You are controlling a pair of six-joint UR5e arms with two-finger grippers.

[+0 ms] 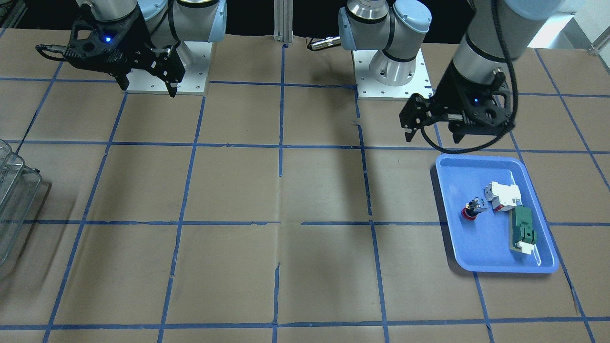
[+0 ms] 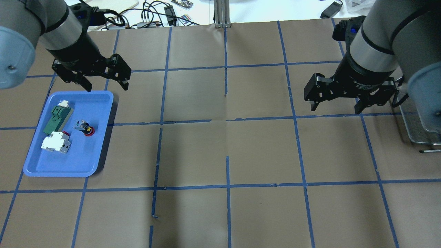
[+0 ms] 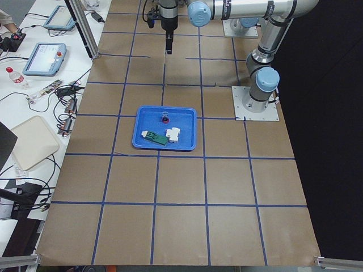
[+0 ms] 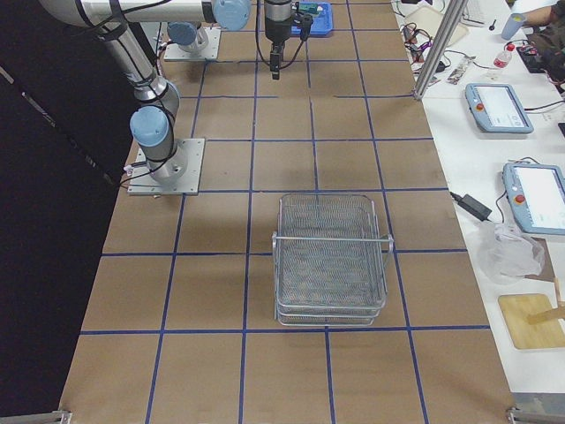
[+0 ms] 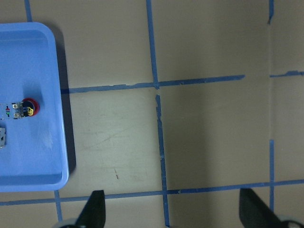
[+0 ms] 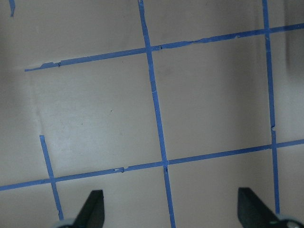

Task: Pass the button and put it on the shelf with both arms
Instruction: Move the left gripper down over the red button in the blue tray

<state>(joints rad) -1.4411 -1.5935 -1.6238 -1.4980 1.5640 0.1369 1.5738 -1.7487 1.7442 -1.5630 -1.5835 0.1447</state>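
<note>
Even bright overhead light, soft arm shadows on paper, sharp focus

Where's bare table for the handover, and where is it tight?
The whole middle of the table, between the blue tray and the shelf, is bare paper. The tray is crowded: the button lies close to the white part and green part. Both the left tool and right tool hang open.
</note>
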